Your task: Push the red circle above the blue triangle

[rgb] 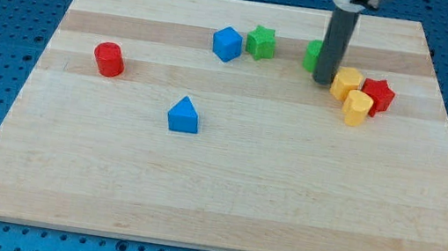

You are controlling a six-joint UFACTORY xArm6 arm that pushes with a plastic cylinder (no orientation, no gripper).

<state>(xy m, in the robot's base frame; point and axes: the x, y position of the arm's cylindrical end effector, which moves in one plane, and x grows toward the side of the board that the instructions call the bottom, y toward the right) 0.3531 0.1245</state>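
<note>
My tip (pixel 324 80) (far right) — well apart from red circle (pixel 109 59).

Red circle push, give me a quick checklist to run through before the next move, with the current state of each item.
1. Red circle block upright, free of neighbours: ok.
2. Blue triangle block has bare wooden board above it: ok.
3. My tip beside the red circle: not ok; it is far toward the view's right, by the green block and yellow blocks.
4. Path from tip to circle: not ok straight across; blue cube and green star lie near it.
5. Tip touching the green block: cannot tell.
</note>
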